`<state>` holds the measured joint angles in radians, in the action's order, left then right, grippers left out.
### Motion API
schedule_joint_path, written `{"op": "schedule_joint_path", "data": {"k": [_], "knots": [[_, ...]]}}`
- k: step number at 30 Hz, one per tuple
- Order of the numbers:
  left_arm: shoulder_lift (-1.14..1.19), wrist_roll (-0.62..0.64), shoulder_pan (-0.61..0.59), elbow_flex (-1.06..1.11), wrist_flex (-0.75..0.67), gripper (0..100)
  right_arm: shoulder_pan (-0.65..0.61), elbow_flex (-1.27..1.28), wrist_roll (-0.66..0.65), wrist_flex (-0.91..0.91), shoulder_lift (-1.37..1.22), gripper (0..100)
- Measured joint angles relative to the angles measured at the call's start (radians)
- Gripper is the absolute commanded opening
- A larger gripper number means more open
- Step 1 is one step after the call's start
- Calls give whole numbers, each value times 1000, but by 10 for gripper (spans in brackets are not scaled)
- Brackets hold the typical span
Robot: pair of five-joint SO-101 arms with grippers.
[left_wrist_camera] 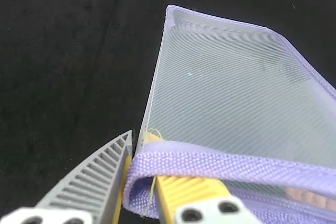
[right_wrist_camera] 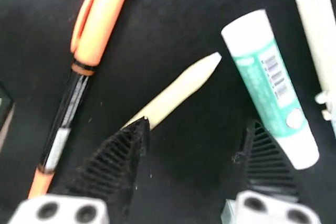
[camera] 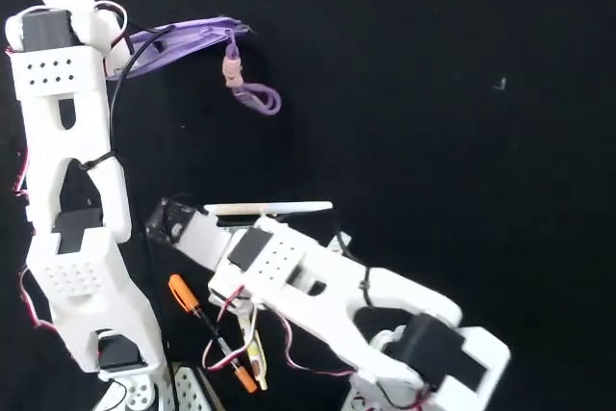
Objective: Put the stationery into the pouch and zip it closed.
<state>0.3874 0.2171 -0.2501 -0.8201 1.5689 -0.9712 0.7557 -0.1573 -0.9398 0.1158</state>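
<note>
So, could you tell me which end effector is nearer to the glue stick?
Right. The right end effector sits open just beside the glue stick; the left end effector is away, clamped on the pouch.

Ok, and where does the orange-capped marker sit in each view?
High view: the orange-capped marker lies near the bottom edge, left of centre.
Left wrist view: faces the purple pouch clamped in the left end effector, far from the marker.
Right wrist view: the marker lies ahead of the open right end effector, beside a pale pointed stick.
Shared landmark: the black tabletop.
</note>
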Motion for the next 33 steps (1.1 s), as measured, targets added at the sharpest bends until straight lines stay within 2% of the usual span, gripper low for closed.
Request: {"op": "schedule_joint_path", "data": {"k": [13, 17, 22, 28, 33], "knots": [[0, 0, 0, 0, 0, 28, -8, -25, 12, 44, -26, 272], [0, 0, 0, 0, 0, 28, -8, -43, 68, 46, -32, 272], [0, 0, 0, 0, 0, 28, -9, -68, 77, 46, -32, 271], [0, 0, 0, 0, 0, 28, -54, -101, 107, 46, -69, 150], [0, 0, 0, 0, 0, 28, -55, -241, 114, -25, -233, 172]]}}
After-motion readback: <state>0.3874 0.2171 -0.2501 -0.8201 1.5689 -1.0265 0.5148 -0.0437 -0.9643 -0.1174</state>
